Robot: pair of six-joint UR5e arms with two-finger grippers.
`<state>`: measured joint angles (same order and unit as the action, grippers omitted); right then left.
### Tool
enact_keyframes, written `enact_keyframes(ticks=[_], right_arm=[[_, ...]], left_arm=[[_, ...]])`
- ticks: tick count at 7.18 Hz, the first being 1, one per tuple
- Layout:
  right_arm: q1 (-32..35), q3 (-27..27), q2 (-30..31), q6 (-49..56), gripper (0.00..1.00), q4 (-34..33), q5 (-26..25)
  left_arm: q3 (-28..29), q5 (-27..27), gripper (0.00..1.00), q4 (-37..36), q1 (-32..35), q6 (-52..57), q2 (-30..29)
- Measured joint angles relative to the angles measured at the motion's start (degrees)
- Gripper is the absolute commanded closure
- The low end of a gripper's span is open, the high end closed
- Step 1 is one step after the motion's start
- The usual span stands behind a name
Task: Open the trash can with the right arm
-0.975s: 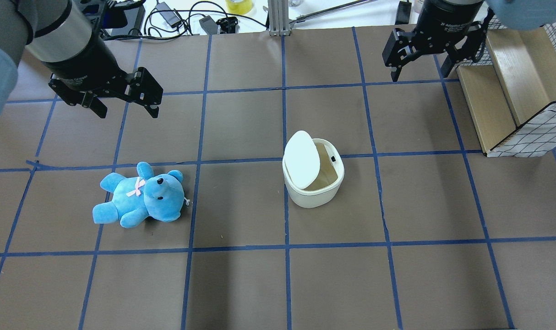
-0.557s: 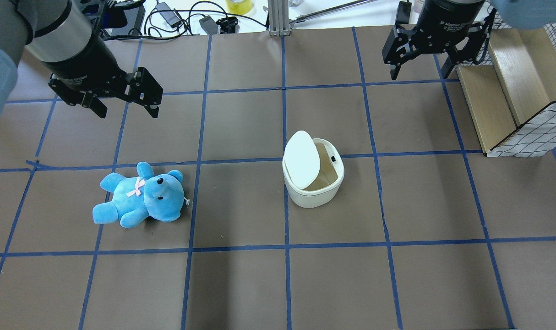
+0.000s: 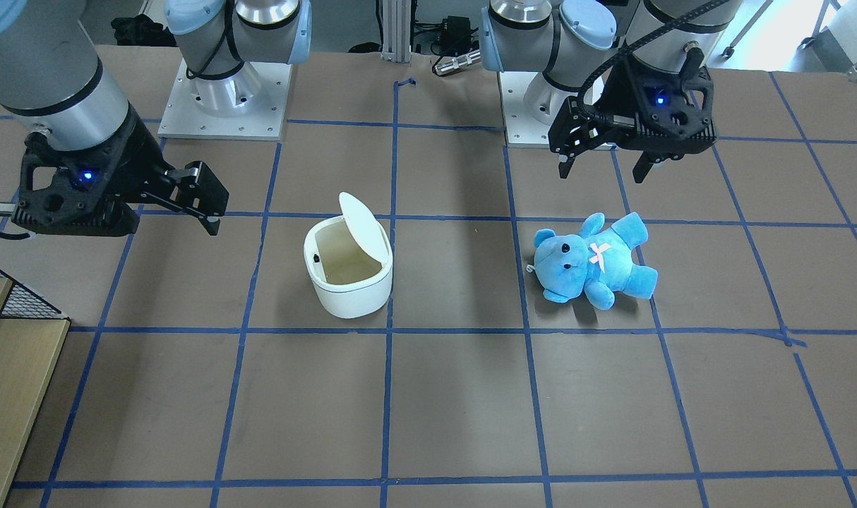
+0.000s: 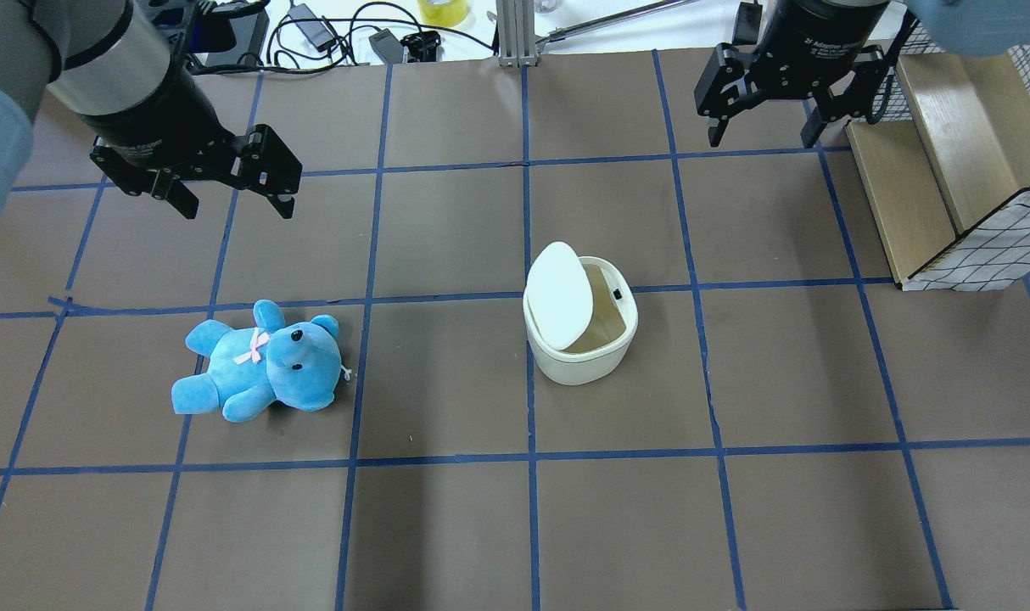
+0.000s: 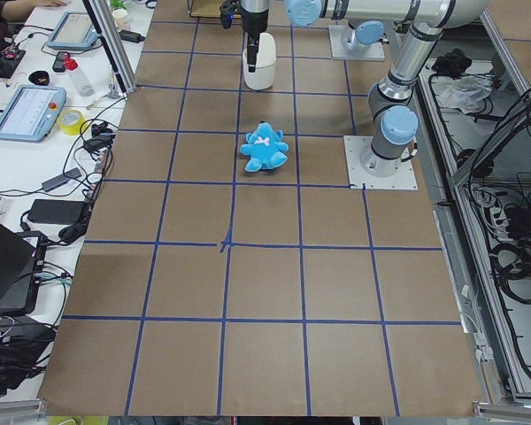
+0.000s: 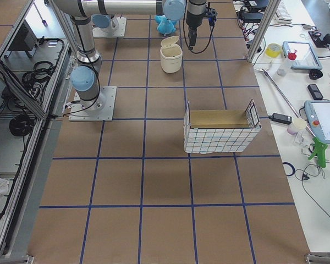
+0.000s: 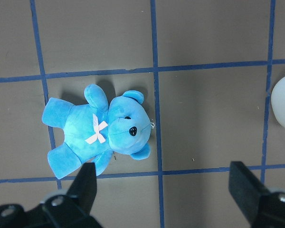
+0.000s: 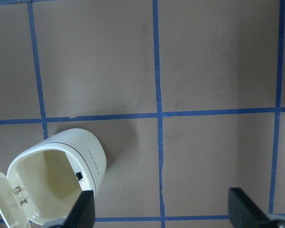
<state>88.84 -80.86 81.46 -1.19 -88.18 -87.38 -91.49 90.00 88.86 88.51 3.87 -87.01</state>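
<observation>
Standing lid-up mid-worktop [image 4: 447,526], the trash can [image 4: 579,361] is well apart from the wide-spread right end effector [image 4: 761,137].

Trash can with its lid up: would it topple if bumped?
Likely it slides or tips easily: the trash can looks like thin plastic and appears empty, so it is probably light. Its lid stands raised on one side, perhaps shifting balance there. The smooth rounded walls may be slippery.

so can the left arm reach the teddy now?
Likely yes: the left gripper hangs open near the teddy, nothing lies between them, and the trash can stands well aside.
</observation>
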Motion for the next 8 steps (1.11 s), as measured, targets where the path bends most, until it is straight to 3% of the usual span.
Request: enact_keyframes(ticks=[8], right_arm=[[0.1,-0.7,4.0,-0.9,0.01,4.7,-0.7]], left_arm=[[0.0,0.0,0.00,0.0,0.0,0.0,0.0]])
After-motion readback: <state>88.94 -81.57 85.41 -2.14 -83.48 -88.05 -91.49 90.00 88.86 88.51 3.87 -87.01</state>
